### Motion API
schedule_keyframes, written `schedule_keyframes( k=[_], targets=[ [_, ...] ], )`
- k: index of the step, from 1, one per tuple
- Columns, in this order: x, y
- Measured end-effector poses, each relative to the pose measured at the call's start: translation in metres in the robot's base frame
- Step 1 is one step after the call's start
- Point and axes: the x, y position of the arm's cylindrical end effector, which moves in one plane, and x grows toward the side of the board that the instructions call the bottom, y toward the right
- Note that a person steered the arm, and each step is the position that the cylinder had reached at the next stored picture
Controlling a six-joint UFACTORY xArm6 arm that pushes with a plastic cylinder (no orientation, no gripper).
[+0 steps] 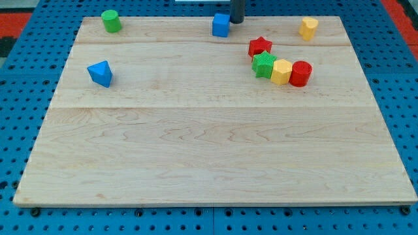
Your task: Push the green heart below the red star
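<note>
I take the red star (260,46) as my landmark on the desk (196,163). The green heart (264,64) sits directly under it toward the view's bottom, touching or nearly touching its lower edge. Pressed against the heart's right side is a yellow block (281,71), and a red cylinder (301,73) touches that in turn, so the three form a short row slanting slightly down to the view's right of the star.

My tip (237,21) is up and to the view's left of the star, at the top edge of the desk, just beside the right side of a blue cube (221,25) and well apart from the heart. This rig carries no claw, only the rod, so I cannot tell any spread or pinch.

Far to the star's left lies a blue triangular block (100,73); farther up and left stands a green cylinder (111,21). A yellow block (308,28) rests up and to the star's right.
</note>
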Motion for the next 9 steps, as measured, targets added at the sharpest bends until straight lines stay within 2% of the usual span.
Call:
schedule_keyframes(
  k=[3, 5, 9],
  targets=[
    [0.007, 0.008],
    [0.039, 0.024],
    [0.019, 0.015]
  ],
)
